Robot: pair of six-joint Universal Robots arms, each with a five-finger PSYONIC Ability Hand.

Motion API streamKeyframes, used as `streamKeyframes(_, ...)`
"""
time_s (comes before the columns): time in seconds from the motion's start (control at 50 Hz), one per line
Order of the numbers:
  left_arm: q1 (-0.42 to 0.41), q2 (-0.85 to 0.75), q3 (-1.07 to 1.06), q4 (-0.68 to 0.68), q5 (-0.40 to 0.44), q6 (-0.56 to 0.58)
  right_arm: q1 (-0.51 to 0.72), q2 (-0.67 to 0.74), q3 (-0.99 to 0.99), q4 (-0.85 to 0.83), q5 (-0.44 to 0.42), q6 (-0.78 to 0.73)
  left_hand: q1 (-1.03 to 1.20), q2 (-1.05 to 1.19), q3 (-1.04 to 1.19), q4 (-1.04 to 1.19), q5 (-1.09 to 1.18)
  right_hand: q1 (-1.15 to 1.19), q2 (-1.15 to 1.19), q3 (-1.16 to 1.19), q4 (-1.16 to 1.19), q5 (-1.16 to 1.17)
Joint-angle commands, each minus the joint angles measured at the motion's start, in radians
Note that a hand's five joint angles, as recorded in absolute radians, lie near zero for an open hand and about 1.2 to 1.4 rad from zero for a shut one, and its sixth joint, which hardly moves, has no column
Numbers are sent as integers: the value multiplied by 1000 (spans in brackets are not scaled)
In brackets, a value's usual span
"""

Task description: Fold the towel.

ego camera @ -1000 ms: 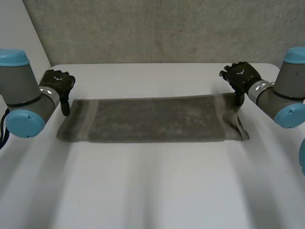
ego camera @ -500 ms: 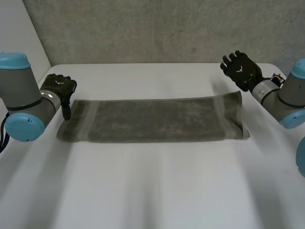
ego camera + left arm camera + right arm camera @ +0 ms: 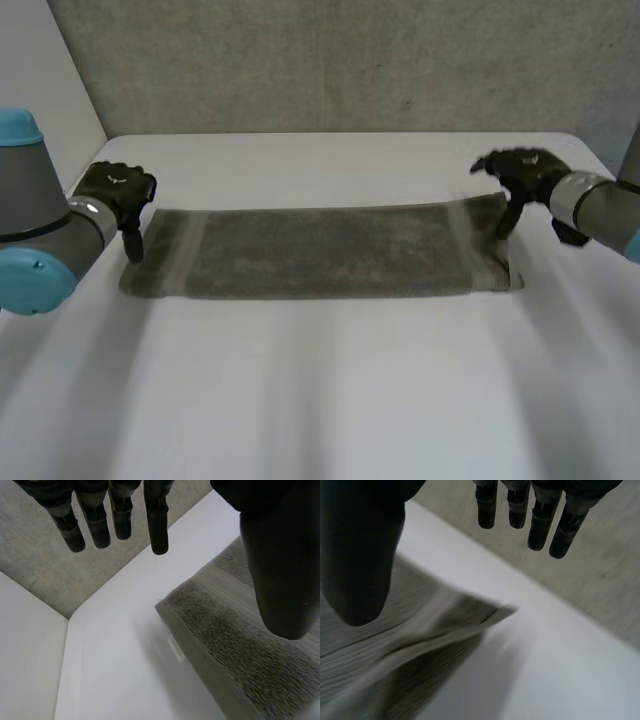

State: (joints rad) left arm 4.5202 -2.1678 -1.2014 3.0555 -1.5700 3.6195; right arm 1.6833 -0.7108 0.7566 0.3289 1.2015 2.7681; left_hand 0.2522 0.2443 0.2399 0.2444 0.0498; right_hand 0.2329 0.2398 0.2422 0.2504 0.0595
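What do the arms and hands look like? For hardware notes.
Both arms are grey tubes with rounded joints and light-blue end caps: left arm, right arm. A silvery cuff joins each wrist to a black hand. Left hand and right hand each carry a small pale mark on the back. Up close, the fingers are slim, segmented black rods; the thumb is broader and smooth.

Grey-brown terry towel (image 3: 320, 252), a long narrow strip, lies flat across the far half of the white tabletop (image 3: 320, 400). Paler woven band (image 3: 466, 245) near each short end. Left end thick, layered (small white label (image 3: 175, 647) at its edge). Right end slightly rumpled.
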Motion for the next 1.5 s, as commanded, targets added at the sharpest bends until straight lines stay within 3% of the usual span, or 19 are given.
streamKeyframes(0.02, -3, 74, -129, 46, 2, -2, -2, -170, 391, -180, 13, -8, -53, -45, -41, -46, -25, 52, 45, 42, 34, 51)
streamKeyframes(0.16, -3, 114, -210, 80, 4, -4, 3, -182, 561, -330, 101, -18, -56, -48, -44, -48, -28, 81, 74, 72, 64, 80)
streamKeyframes(0.42, 2, 122, -244, 89, 2, -4, -2, -101, 561, -406, 136, -99, -56, -48, -44, -49, -28, 143, 136, 133, 125, 142)
streamKeyframes(0.54, 2, 123, -245, 92, 2, -4, -11, -90, 560, -433, 136, -105, -59, -51, -47, -51, -31, 560, 553, 550, 542, 558)
streamKeyframes(0.58, -1, 123, -241, 97, 2, -4, -22, -96, 560, -449, 139, -105, -59, -51, -47, -51, -31, 998, 991, 989, 980, 997)
streamKeyframes(0.6, -1, 123, -241, 97, 2, -4, -22, -96, 560, -449, 139, -105, -59, -51, -47, -51, -31, 1000, 993, 991, 982, 999)
streamKeyframes(0.62, -3, 123, -239, 97, 2, -4, -30, -105, 563, -452, 141, -105, -59, -51, -47, -51, -31, 1162, 1155, 1152, 1144, 1161)
streamKeyframes(0.9, -1, 138, -230, 97, 2, -19, -217, -223, 566, -427, 125, -146, -65, -57, -53, -57, -37, 1163, 1156, 1154, 1146, 1162)
streamKeyframes(1.16, -1, 143, -247, 97, 2, -25, -275, -231, 441, -360, 104, -252, -65, -57, -53, -57, -37, 1163, 1156, 1154, 1146, 1162)
streamKeyframes(1.28, 4, 166, -248, 95, 2, -25, -235, -239, 294, -251, 101, -239, -65, -57, -53, -57, -37, 1163, 1156, 1154, 1146, 1162)
streamKeyframes(1.38, 8, 184, -234, 95, 1, -27, -57, -228, 162, -220, 109, -189, -68, -60, -56, -60, -40, 1163, 1156, 1154, 1146, 1162)
streamKeyframes(1.48, 5, 187, -222, 95, 1, -38, 227, -136, -11, -217, 119, -108, -68, -60, -56, -60, -40, 1163, 1156, 1154, 1146, 1162)
streamKeyframes(1.5, 5, 187, -222, 95, 1, -38, 228, -136, -11, -217, 119, -108, -68, -60, -56, -60, -40, 1163, 1156, 1154, 1146, 1162)
